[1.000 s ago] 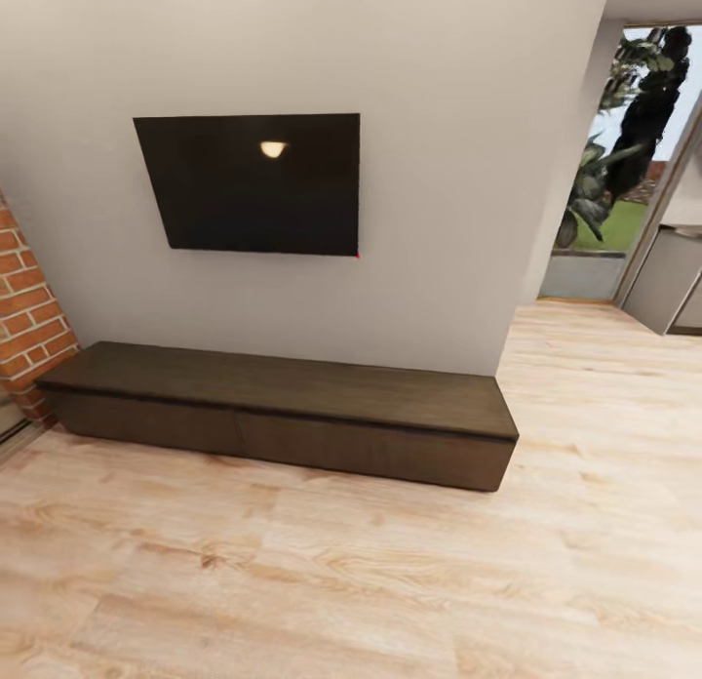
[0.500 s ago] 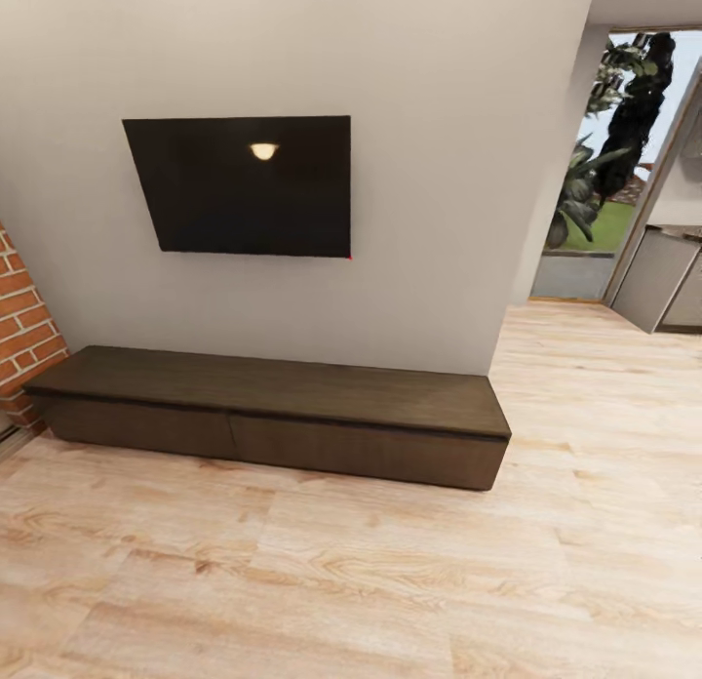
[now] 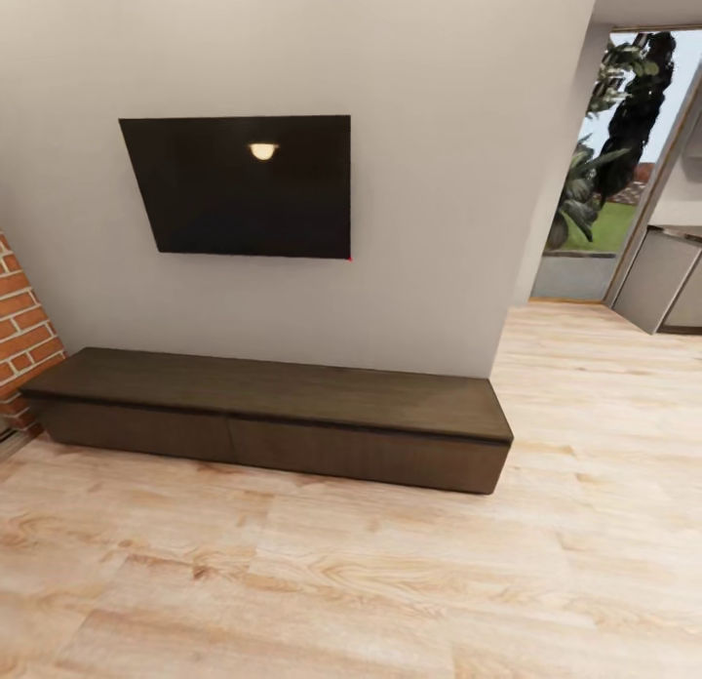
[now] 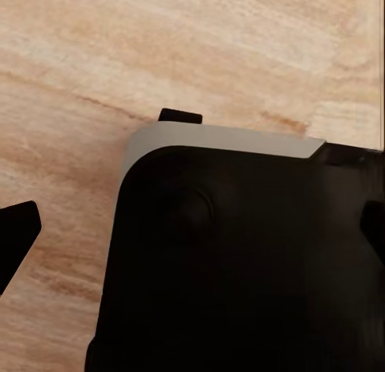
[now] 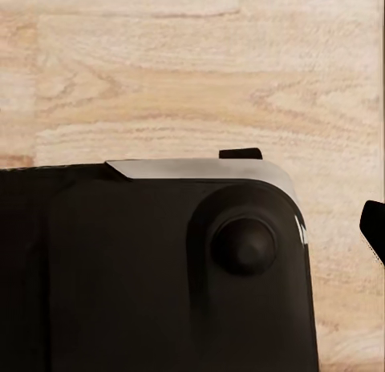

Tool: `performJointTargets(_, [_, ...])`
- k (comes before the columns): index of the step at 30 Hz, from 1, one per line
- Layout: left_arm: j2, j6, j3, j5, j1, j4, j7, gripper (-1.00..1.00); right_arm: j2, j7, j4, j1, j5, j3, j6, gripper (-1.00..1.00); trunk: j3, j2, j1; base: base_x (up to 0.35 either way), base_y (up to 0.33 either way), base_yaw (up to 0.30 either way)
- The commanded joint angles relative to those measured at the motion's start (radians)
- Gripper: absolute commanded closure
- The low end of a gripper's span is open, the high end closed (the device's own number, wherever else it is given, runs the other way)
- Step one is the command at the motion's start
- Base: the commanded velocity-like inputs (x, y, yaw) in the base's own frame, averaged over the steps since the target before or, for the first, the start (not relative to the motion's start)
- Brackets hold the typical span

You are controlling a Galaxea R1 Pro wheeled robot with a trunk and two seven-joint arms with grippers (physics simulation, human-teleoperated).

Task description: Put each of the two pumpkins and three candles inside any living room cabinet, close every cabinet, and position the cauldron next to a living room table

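Currently we face the cabinet, drawers shut, bare floor ahead. Hand states: both empty. Risk: arriving empty-handed, pumpkins and candles unlocated.

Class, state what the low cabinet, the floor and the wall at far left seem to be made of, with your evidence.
Cabinet: probably dark brown wood, matte, faint grain streaks.
Floor: pale wood planks or laminate, visible grain and seams.
Left wall: red brick, mortar lines.

The brick wall and kitchen unit are cut off at the picture's edges.
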Motion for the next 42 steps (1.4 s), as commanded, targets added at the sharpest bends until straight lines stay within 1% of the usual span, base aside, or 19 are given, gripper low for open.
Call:
performJointTargets(1, [-0.004,-0.003,0.000,0.004,-0.001,-0.005,0.000,-1.00,0.000,0.007,0.001,-0.001,-0.013,0.000,-0.004,-1.00,-0.001,0.000,0.000,0.275,0.000,0.000])
performJointTargets(10, [-0.013,-0.005,-0.008,0.000,-0.001,-0.092,0.000,-1.00,0.000,0.006,0.001,-0.001,-0.023,-0.003,-0.004,-1.00,-0.001,0.000,0.000,0.060,0.000,0.000])
performJointTargets(13, [-0.013,-0.003,-0.010,0.000,-0.001,-0.180,0.006,-1.00,0.001,0.004,0.001,-0.001,-0.021,-0.003,0.002,-1.00,-0.001,0.000,0.000,0.002,0.000,0.000])
performJointTargets(16, [-0.013,0.009,-0.009,0.002,-0.001,-0.320,0.009,-1.00,0.001,-0.017,-0.027,-0.001,-0.021,-0.003,-0.001,-1.00,-0.001,0.000,0.000,0.000,0.000,0.000])
performJointTargets(19, [-0.014,0.054,-0.009,0.006,-0.001,-0.451,0.009,-1.00,0.000,-0.045,-0.147,-0.001,-0.024,-0.007,0.005,-1.00,-0.001,0.000,0.000,0.000,0.000,0.000])
performJointTargets(20, [-0.014,0.102,-0.009,0.008,-0.001,-0.508,0.008,-1.00,-0.001,-0.051,-0.211,-0.001,-0.024,-0.008,0.011,-1.00,-0.001,0.000,0.000,0.000,0.000,0.000])
performJointTargets(22, [-0.014,0.259,-0.008,0.012,-0.001,-0.646,0.003,-1.00,-0.001,-0.058,-0.343,0.000,-0.025,-0.008,0.050,-1.00,-0.001,0.000,0.000,0.000,0.000,0.000])
performJointTargets(23, [-0.014,0.309,-0.008,0.012,-0.001,-0.685,0.002,-1.00,-0.001,-0.059,-0.375,0.000,-0.025,-0.007,0.069,-1.00,-0.001,0.000,0.000,0.000,0.000,0.000])
performJointTargets(26, [-0.019,0.615,-0.008,0.030,-0.001,-0.926,-0.030,-1.00,0.002,-0.063,-0.538,0.000,-0.025,-0.005,0.243,-1.00,-0.001,0.000,0.000,0.000,0.000,0.000])
performJointTargets(28, [-0.027,0.789,-0.010,0.093,-0.001,-1.081,-0.101,-1.00,0.008,-0.062,-0.624,-0.001,-0.026,-0.004,0.355,-1.00,-0.001,0.000,0.000,0.000,0.000,0.000])
performJointTargets(29, [-0.028,0.831,-0.010,0.116,-0.002,-1.119,-0.123,-1.00,0.012,-0.062,-0.645,-0.001,-0.026,-0.004,0.377,-1.00,-0.001,0.000,0.000,0.000,0.000,0.000])
performJointTargets(32, [-0.035,1.081,-0.017,0.269,-0.020,-1.319,-0.246,-1.00,0.054,-0.062,-0.742,-0.003,-0.034,-0.003,0.475,-1.00,-0.001,0.000,0.000,0.000,0.000,0.000])
performJointTargets(34, [-0.043,1.194,-0.043,0.358,-0.067,-1.384,-0.300,-1.00,0.093,-0.059,-0.768,-0.023,-0.071,-0.003,0.523,-1.00,-0.001,0.000,0.000,0.000,0.000,0.000])
performJointTargets(35, [-0.051,1.222,-0.066,0.398,-0.094,-1.399,-0.315,-1.00,0.104,-0.058,-0.770,-0.044,-0.101,-0.003,0.542,-1.00,-0.001,0.000,0.000,0.000,0.000,0.000])
performJointTargets(36, [-0.055,1.231,-0.079,0.418,-0.108,-1.404,-0.321,-1.00,0.108,-0.057,-0.770,-0.057,-0.117,-0.003,0.551,-1.00,-0.001,0.000,0.000,0.000,0.000,0.000])
performJointTargets(37, [-0.065,1.250,-0.122,0.483,-0.151,-1.411,-0.332,-1.00,0.116,-0.053,-0.754,-0.103,-0.170,-0.002,0.576,-1.00,-0.001,0.000,0.000,0.000,0.000,0.000])
performJointTargets(38, [-0.070,1.257,-0.147,0.527,-0.179,-1.413,-0.335,-1.00,0.118,-0.049,-0.732,-0.131,-0.197,-0.002,0.585,-1.00,-0.001,0.000,0.000,0.000,0.000,0.000])
performJointTargets(40, [-0.071,1.265,-0.187,0.604,-0.223,-1.400,-0.339,-1.00,0.120,-0.029,-0.683,-0.177,-0.229,-0.003,0.593,-1.00,-0.001,0.000,0.000,0.000,0.000,0.000])
performJointTargets(42, [-0.066,1.268,-0.204,0.657,-0.243,-1.382,-0.340,-1.00,0.117,0.018,-0.664,-0.211,-0.246,-0.008,0.599,-1.00,-0.001,0.000,0.000,0.000,0.000,0.000])
